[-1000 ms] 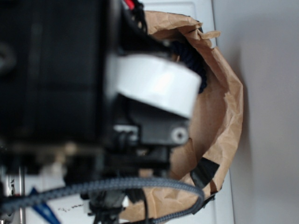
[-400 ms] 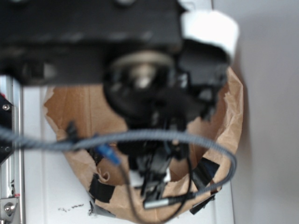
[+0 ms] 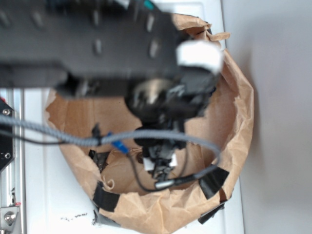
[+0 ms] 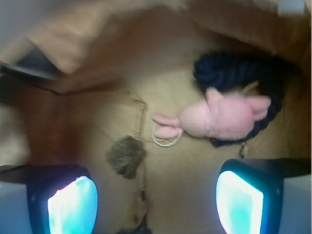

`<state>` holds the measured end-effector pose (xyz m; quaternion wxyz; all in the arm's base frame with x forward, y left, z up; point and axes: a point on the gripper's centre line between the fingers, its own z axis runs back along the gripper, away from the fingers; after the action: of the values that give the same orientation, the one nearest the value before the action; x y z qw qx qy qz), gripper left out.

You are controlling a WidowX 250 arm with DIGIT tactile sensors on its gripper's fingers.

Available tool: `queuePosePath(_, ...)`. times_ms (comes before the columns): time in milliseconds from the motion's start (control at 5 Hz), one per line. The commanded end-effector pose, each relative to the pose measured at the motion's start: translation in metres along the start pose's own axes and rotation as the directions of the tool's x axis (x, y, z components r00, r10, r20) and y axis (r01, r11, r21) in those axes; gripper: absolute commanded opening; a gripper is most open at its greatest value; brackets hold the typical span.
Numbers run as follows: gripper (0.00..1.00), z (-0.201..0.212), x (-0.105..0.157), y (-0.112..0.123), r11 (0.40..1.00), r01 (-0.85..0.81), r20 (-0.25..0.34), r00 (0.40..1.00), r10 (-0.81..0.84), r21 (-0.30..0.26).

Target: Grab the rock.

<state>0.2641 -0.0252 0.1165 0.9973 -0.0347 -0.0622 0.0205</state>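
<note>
Rock (image 4: 126, 155) lies alone on bag floor (image 4: 195, 165), left of pink plush toy (image 4: 214, 117); my gripper (image 4: 155, 202) hangs spread wide, nothing between fingers.

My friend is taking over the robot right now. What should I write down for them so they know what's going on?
Gripper: open, empty, hanging inside the paper bag.
Rock: lying on the bag floor, closer to the finger on the left of the wrist view, not touched.
Pink plush toy: lying partly on the navy rope ring, farther in, away from the rock.
Done: arm is over the bag, fingers spread.
Left: shift toward the rock, lower, close on it, lift. In the outside view the arm hides the rock.
</note>
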Motion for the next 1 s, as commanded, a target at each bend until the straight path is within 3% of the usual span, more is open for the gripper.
queuePosePath(0, 1.0, -0.042, -0.007, -0.02, 0.992, 0.042, 0.071, 0.996, -0.05, 0.116)
queuePosePath(400, 1.0, -0.057, -0.003, -0.042, 0.998, 0.007, -0.017, 1.0, -0.006, 0.056)
queuePosePath(600, 1.0, -0.075, 0.003, -0.052, 0.998, -0.004, -0.01, 1.0, 0.005, 0.067)
queuePosePath(800, 1.0, -0.086, 0.01, -0.062, 0.993, -0.003, 0.012, 1.0, 0.002, 0.118)
